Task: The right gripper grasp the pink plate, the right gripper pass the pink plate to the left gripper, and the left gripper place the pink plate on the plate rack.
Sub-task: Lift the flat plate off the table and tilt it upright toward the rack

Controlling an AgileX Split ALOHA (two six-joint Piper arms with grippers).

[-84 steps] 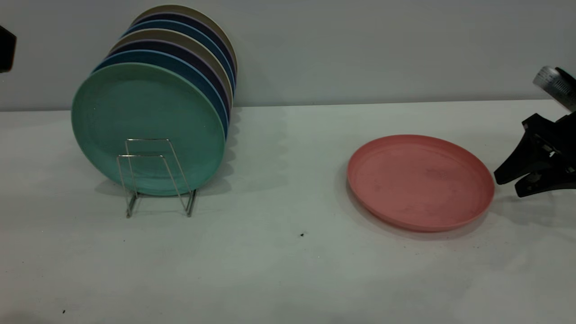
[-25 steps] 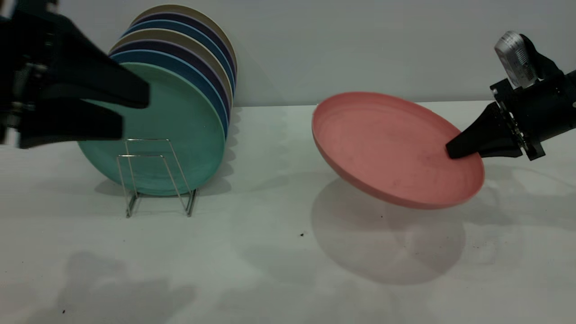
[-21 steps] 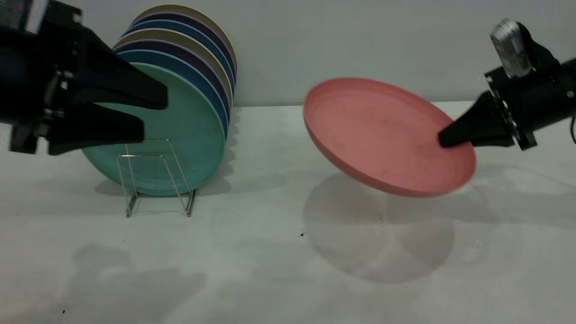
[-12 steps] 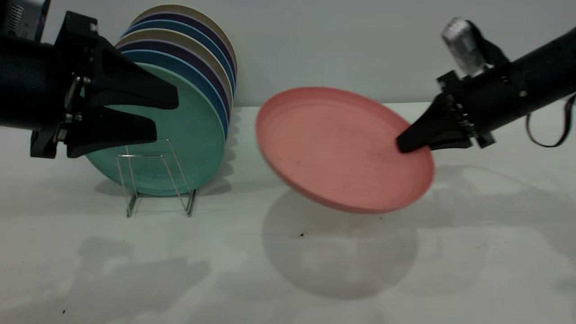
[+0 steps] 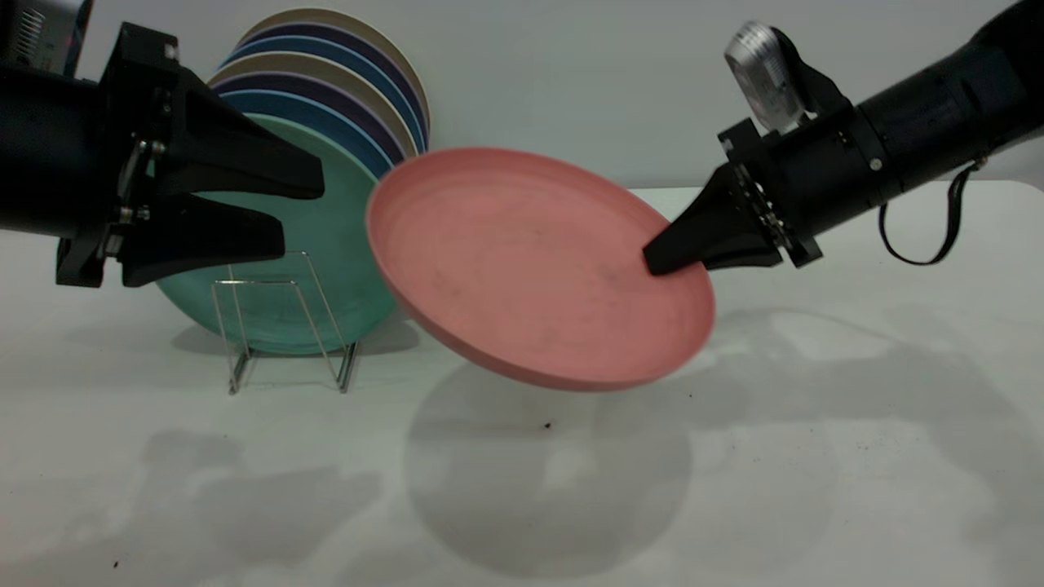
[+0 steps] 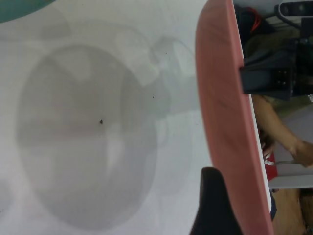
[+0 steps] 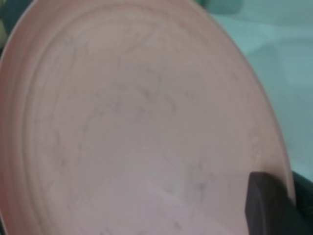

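One pink plate (image 5: 530, 269) held aloft by right claw (image 5: 665, 259); left claw (image 5: 285, 214) open.

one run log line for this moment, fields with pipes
phase: handover approach | right gripper: shut on pink plate, airborne, tilted | left gripper: open, apart from plate | plate rack: front slots free

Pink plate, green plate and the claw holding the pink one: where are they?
Round salmon-pink plate (image 5: 522, 269), exterior view, middle of its face.
Round teal-green plate (image 5: 342, 236), exterior view, bare face.
Black right claw (image 5: 665, 259), exterior view, tip.
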